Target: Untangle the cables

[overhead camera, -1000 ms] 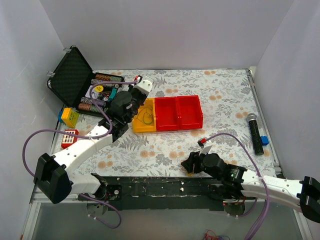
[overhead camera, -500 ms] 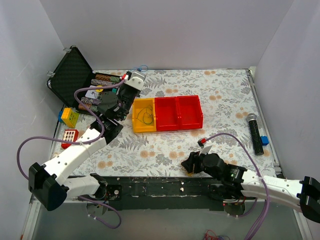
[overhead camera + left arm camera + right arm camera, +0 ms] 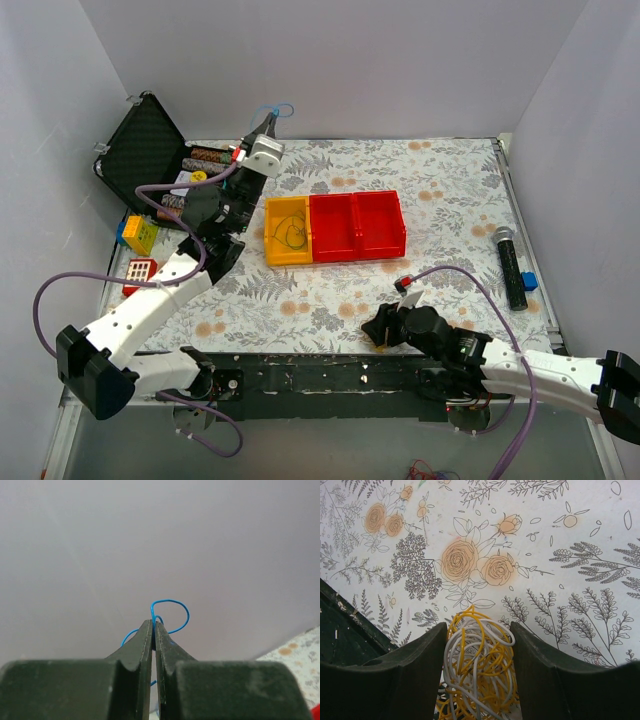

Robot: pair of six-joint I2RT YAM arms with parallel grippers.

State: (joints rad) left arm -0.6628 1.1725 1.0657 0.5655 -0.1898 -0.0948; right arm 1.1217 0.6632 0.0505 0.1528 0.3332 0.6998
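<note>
Up near the back wall the left end effector (image 3: pixel 153 625) is pinched tight on a thin blue cable (image 3: pixel 171 611) looping above its tips, while the right end effector (image 3: pixel 477 630), low over the flowered counter (image 3: pixel 545 555), clasps a yellow-and-white cable tangle (image 3: pixel 480 670).

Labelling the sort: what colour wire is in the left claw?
Blue wire, pinched in the left claw; clearest in the left wrist view.
</note>
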